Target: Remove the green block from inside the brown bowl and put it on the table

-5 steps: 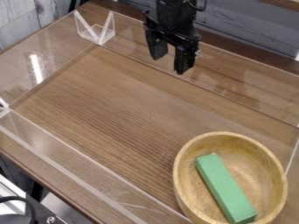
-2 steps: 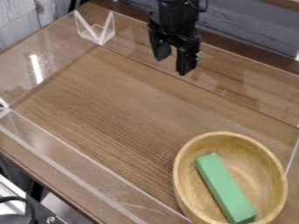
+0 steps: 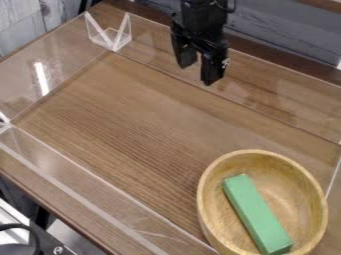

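The green block (image 3: 256,212) lies flat inside the brown bowl (image 3: 218,174), angled from upper left to lower right. That bowl rests on the table (image 3: 147,120) at the near right corner. My black gripper (image 3: 197,62) hangs over the far middle of the table, well apart from the bowl. Its two fingers stand open with nothing between them.
Low clear acrylic walls (image 3: 40,75) border the tabletop. A clear folded acrylic piece (image 3: 107,32) stands at the far left corner. The bowl sits close to the right wall (image 3: 333,164) and the front wall.
The gripper has drifted slightly to the right and stayed open. The block and bowl have not moved.
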Robot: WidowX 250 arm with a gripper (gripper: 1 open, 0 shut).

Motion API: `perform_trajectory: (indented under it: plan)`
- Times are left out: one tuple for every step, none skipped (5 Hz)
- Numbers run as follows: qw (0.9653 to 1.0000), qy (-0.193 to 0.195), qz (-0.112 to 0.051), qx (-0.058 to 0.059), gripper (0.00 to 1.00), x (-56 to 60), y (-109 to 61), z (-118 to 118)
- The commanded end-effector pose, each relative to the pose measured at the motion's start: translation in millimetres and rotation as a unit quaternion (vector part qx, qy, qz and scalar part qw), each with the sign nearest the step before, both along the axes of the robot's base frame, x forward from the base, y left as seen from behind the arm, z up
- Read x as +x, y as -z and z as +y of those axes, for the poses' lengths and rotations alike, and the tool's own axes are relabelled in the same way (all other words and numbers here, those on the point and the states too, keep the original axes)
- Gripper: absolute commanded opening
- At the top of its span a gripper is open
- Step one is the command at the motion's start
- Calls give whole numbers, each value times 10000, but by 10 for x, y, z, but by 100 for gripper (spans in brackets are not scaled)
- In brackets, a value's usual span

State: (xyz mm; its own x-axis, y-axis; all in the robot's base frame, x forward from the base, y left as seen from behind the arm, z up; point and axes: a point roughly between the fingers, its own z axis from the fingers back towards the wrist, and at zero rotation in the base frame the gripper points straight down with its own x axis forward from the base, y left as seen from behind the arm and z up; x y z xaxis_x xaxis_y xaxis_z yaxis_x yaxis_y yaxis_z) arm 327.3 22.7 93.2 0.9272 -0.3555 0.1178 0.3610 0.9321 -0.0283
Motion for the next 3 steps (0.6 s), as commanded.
perform_trajectory:
  plan:
    - [9992, 49, -388, 14, 100, 133, -189, 60]
    - [9990, 134, -429, 6, 100, 155, -191, 91]
    - [9986, 201, -481, 10, 100, 176, -191, 134]
